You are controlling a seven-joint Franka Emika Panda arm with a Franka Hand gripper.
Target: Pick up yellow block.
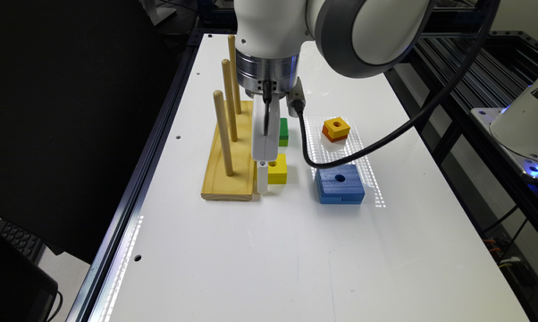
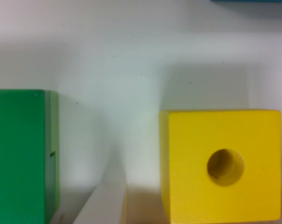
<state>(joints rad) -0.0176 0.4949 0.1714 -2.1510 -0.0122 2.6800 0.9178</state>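
Gripper (image 1: pixel 263 176) low over the white tabletop (image 1: pixel 260 250), tip nearly at the surface. The small all-yellow painted wooden square block with the round centre hole (image 1: pixel 277 169) sits flat just beside it, at about 3 o'clock of the gripper in the exterior view. One white finger (image 2: pixel 103 205) shows in the wrist view, beside the block's near face (the other just shows at the right edge, past the block, so the jaws stand apart).

Block is square: no long axis to favour.

Room: pale wooden peg base with three upright dowels (image 1: pixel 229 170) crowds the gripper at 9 o'clock. Green block (image 1: pixel 283 132) near at 12 o'clock of the yellow one; blue square block (image 1: pixel 339 184) apart at 3 o'clock.

Judgement: a small shift toward the block looks needed to straddle it.
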